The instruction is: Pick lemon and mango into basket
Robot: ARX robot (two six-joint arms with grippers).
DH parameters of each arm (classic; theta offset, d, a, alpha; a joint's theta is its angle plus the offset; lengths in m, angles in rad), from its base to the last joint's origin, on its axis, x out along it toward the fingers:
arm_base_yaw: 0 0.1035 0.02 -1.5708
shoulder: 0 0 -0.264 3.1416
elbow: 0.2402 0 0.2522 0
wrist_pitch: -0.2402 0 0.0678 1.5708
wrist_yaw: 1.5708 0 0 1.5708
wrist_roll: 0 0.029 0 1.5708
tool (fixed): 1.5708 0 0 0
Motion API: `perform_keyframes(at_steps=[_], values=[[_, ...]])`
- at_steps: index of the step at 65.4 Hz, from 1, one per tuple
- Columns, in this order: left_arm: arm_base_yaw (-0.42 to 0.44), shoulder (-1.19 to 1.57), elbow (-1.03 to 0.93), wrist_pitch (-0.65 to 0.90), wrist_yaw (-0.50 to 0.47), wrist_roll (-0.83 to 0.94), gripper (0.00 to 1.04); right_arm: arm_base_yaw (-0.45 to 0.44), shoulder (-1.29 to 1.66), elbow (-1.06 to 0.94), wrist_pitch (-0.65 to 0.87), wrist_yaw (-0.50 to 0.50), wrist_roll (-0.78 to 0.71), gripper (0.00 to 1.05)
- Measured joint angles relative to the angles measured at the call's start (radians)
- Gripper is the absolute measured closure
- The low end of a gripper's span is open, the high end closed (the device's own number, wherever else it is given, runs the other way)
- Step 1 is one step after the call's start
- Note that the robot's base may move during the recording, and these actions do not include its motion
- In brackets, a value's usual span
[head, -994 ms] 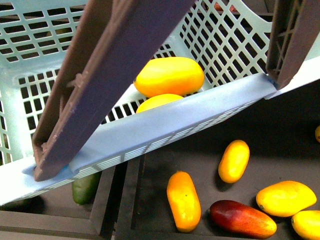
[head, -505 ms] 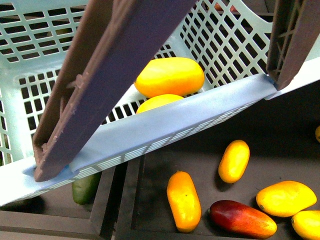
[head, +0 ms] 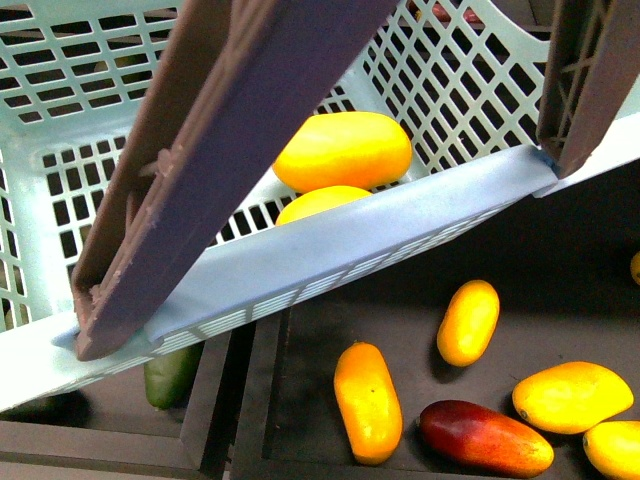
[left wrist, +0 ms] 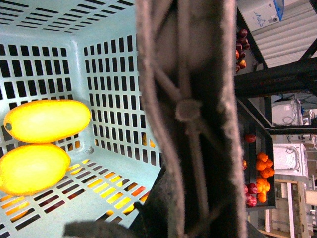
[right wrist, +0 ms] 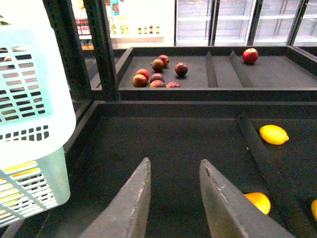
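Dark shelf trays of a shop counter fill the lower part of the front view, and the basket hangs tilted over them, its near rim running from 8 o'clock up to 3 o'clock. Inside it lie two yellow fruits touching each other: the mango, fully visible, and just at its 7 o'clock the lemon, whose lower half is hidden behind the rim. In the left wrist view both fruits rest on the slotted floor near one wall.

The brown handle crosses the front view very close to the camera and covers much of the basket's interior; a second part of it is cut off at 2 o'clock. The left fingers hardly show: the handle blocks the left wrist view, only a dark shape appears under it, and I cannot tell how far they are open or what they hold. The right fingers stand apart with nothing between them, over a bare dark tray.

Compared with half a second before, the basket and the handle sit slightly higher in the front view, and the fruits inside moved with them; the loose fruits below did not move.

Below the rim, at 5 o'clock, several yellow fruits and a dark red mango lie on the tray, the two yellow ones at the right touching each other and the red one close against them. A green fruit is half hidden under the rim at 7 o'clock.
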Motion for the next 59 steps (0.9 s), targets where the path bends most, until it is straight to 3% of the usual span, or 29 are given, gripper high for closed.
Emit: perform_keyframes(at_steps=[11, 20, 59], values=[[0.000, 0.000, 0.000, 0.000, 0.000, 0.000, 1.00, 0.000, 0.000, 0.000, 0.000, 0.000, 0.000, 0.30], [0.000, 0.000, 0.000, 0.000, 0.000, 0.000, 1.00, 0.000, 0.000, 0.000, 0.000, 0.001, 0.000, 0.08], [-0.001, 0.000, 0.000, 0.000, -0.003, -0.001, 1.00, 0.000, -0.002, 0.000, -0.003, 0.000, 0.000, 0.09]])
